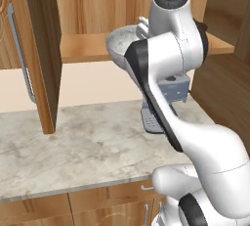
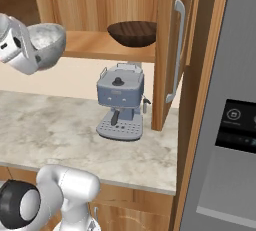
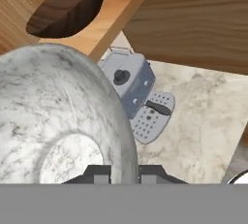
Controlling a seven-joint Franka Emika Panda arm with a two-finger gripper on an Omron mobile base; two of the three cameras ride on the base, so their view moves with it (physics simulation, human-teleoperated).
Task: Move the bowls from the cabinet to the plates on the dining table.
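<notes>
My gripper (image 3: pixel 124 173) is shut on the rim of the pale grey-white marbled bowl (image 3: pixel 58 121), one finger inside and one outside. This bowl (image 1: pixel 118 41) (image 2: pixel 49 41) hangs tilted at the front edge of the open cabinet's shelf (image 2: pixel 100 49). The dark brown bowl (image 2: pixel 132 33) (image 3: pixel 68 6) rests on the same shelf, further right. In the left base view my own arm hides the hand. The plates and the dining table are out of view.
A grey coffee machine (image 2: pixel 120 105) (image 3: pixel 135 92) stands on the marble counter (image 1: pixel 83 142) directly below the shelf. The open cabinet doors (image 1: pixel 41 54) (image 2: pixel 170 50) flank the opening. A tall grey fridge (image 2: pixel 230 125) stands at the right.
</notes>
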